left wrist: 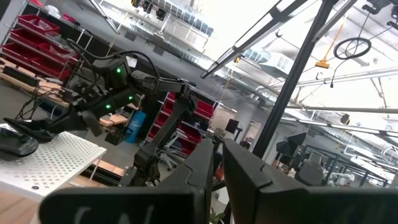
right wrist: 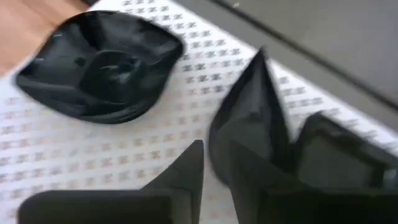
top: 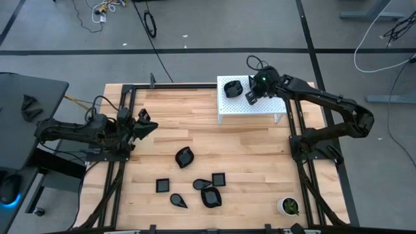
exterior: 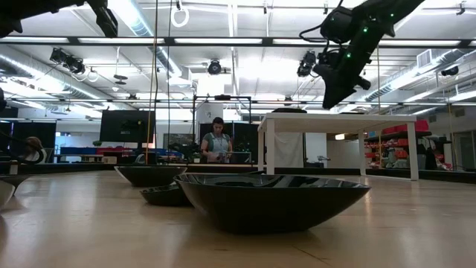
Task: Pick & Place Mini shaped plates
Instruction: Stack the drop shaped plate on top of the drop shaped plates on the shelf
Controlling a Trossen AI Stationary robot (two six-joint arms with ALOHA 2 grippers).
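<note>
Several glossy black mini shaped plates lie on the wooden table, among them a rounded one (top: 184,156) and a square one (top: 162,185). A white perforated stand (top: 260,109) at the far right bears a rounded square plate (right wrist: 102,65). My right gripper (right wrist: 214,177) hovers over the stand, slanting down and open by a narrow gap. A teardrop plate (right wrist: 252,121) lies beside its fingers, tip pointing away. My left gripper (top: 146,122) waits shut at the table's left edge, holding nothing. My right gripper comes at the teardrop plate slanting down from above. The plate's broad end (right wrist: 236,155) lies right against one finger (right wrist: 267,193), while white stand surface shows between it and the other finger. I cannot tell whether the finger touches the plate.
A small white cup with green contents (top: 288,206) stands near the front right corner. Black rails (top: 123,162) run along both table sides. In the low view a wide plate (exterior: 271,197) fills the foreground. A person (exterior: 217,141) stands far behind the table.
</note>
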